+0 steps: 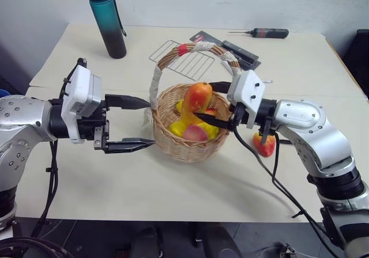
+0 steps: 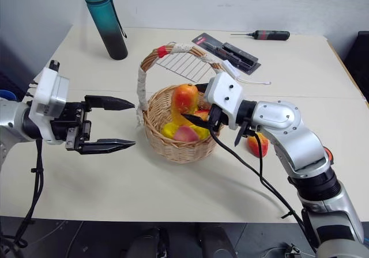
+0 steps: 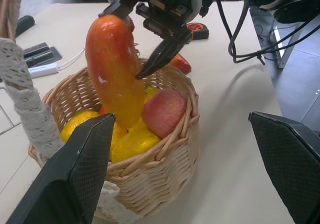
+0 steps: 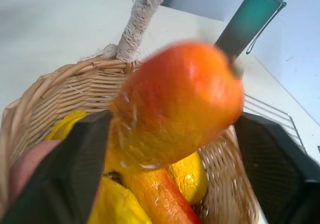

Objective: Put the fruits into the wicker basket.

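Desk (image 1: 173,189): pale surface across the middle of the frame. Away from the task, toward the top, stand a teal bottle (image 1: 107,17), a wire rack (image 1: 183,57) and a screwdriver (image 1: 268,33).
Wicker basket (image 1: 187,145): sits at the centre of the frame, its corded handle (image 1: 199,52) arching over it. It already holds most of the fruits.
Fruits in the basket: yellow lemon-like pieces (image 3: 132,143), a pink peach (image 3: 164,111) at the near rim, and another mango lying low, seen in the right wrist view.
Long mango (image 1: 197,99): stands nearly upright over the basket's centre, its lower end down among the yellow fruits, its red-orange top above the rim. I judge it to be just going in, not yet settled.
Fruit left out (image 1: 264,144): a small orange-red piece lies on the desk just right of the basket, partly behind the right arm. By my reading this is what remains of the task.
Right end effector (image 1: 210,105): reaches in from the right of the frame, fingers spread wide either side of the mango; the left wrist view shows one fingertip beside the fruit rather than pressing it, so it appears to have let go.
Left end effector (image 1: 138,122): hovers at the basket's left side, fingers wide apart, holding nothing.
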{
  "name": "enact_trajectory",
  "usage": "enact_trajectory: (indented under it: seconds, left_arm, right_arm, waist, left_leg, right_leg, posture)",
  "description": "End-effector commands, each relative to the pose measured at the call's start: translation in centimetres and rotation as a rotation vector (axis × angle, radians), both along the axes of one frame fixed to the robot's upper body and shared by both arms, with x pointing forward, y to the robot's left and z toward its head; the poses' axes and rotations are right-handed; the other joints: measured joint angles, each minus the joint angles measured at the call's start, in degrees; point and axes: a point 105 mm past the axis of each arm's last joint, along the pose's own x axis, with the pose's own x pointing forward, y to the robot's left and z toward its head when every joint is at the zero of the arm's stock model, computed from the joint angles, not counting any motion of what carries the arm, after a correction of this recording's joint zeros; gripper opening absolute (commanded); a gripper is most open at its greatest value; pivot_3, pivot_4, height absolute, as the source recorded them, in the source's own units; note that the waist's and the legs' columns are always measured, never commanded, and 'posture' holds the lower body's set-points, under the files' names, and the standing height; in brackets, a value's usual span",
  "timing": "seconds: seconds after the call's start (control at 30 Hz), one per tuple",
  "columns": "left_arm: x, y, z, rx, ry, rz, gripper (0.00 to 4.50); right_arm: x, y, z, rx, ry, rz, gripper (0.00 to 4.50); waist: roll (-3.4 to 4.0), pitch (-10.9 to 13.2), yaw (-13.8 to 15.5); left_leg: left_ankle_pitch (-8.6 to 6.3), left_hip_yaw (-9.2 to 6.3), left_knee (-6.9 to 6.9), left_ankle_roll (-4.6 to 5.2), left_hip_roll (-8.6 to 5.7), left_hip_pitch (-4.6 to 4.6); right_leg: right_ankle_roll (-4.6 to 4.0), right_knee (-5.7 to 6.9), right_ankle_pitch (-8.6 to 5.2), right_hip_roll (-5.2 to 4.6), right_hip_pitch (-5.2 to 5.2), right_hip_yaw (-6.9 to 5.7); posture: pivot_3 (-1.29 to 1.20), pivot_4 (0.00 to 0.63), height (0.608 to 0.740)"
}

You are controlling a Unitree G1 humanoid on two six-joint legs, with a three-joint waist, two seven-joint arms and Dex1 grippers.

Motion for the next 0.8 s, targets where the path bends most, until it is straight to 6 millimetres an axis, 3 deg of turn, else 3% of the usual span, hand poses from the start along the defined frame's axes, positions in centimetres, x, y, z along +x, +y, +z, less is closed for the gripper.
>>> enact_trajectory:
  seconds: [0.03, 0.27, 0.37, 0.5, 0.63, 0.7, 0.8]
  left_arm:
    - [0.2, -0.3, 0.6, 0.012, -0.058, -0.022, 4.5]
    - [0.7, -1.2, 0.7, 0.001, -0.052, -0.084, 4.5]
    - [1.0, -1.5, 1.0, -0.005, -0.055, -0.108, 4.5]
    - [1.1, -1.5, 1.3, -0.015, -0.051, -0.122, 4.5]
    - [1.1, -1.4, 0.8, -0.003, -0.042, -0.127, 4.5]
    - [0.9, -1.5, 0.8, -0.006, -0.04, -0.139, 4.5]
    - [0.5, -2.2, 0.9, -0.007, -0.054, -0.171, 4.5]
  right_arm:
    - [-0.8, -1.2, 2.0, 0.026, -0.067, -0.017, 4.47]
    - [-4.2, -5.3, 2.3, 0.036, 0.099, 0.072, 4.47]
    - [-5.8, -8.8, 3.5, 0.103, 0.251, 0.044, 4.47]
    - [-6.3, -14.2, 3.9, 0.15, 0.326, -0.174, 4.47]
    - [-7.9, -18.5, 1.4, 0.153, 0.46, -0.357, 4.47]
    - [-8.4, -19.3, -0.4, 0.137, 0.515, -0.404, 4.47]
    - [-7.6, -19.9, -3.3, 0.098, 0.541, -0.489, 4.47]
  waist:
    - [0.0, 0.0, 0.0]
    - [0.0, 0.0, 0.2]
    - [0.0, 0.0, 0.3]
    - [-0.01, 0.0, 0.2]
    - [-0.01, 0.0, 0.3]
    - [-0.01, 0.0, 0.2]
    - [-0.01, 0.0, -0.3]
  left_leg:
    - [0.0, 0.0, 0.04, -0.01, -0.01, 0.01]
    - [0.05, -0.03, 0.17, -0.04, -0.05, 0.26]
    - [0.03, -0.04, 0.3, 0.02, -0.06, 0.25]
    - [-0.02, -0.08, 0.36, 0.12, -0.04, 0.27]
    - [-0.11, -0.16, 0.37, 0.27, -0.05, 0.25]
    - [-0.1, -0.19, 0.42, 0.26, -0.04, 0.26]
    - [-0.11, -0.18, 0.6, 0.27, -0.03, 0.26]
  right_leg:
    - [0.0, 0.07, 0.0, 0.0, 0.0, 0.01]
    - [-0.01, 0.29, -0.01, 0.05, 0.22, 0.05]
    - [0.0, 0.32, 0.0, 0.05, 0.27, 0.07]
    - [0.01, 0.33, 0.01, 0.06, 0.33, 0.06]
    - [0.02, 0.32, 0.0, 0.07, 0.37, 0.05]
    - [0.03, 0.33, 0.01, 0.09, 0.41, 0.04]
    - [0.08, 0.34, 0.02, 0.1, 0.49, 0.06]
  posture:
    - [0.0, 0.15, 0.74]
    - [0.0, 0.15, 0.74]
    - [0.0, 0.15, 0.74]
    - [0.0, 0.15, 0.74]
    - [0.0, 0.15, 0.74]
    - [0.0, 0.15, 0.74]
    - [0.0, 0.15, 0.74]
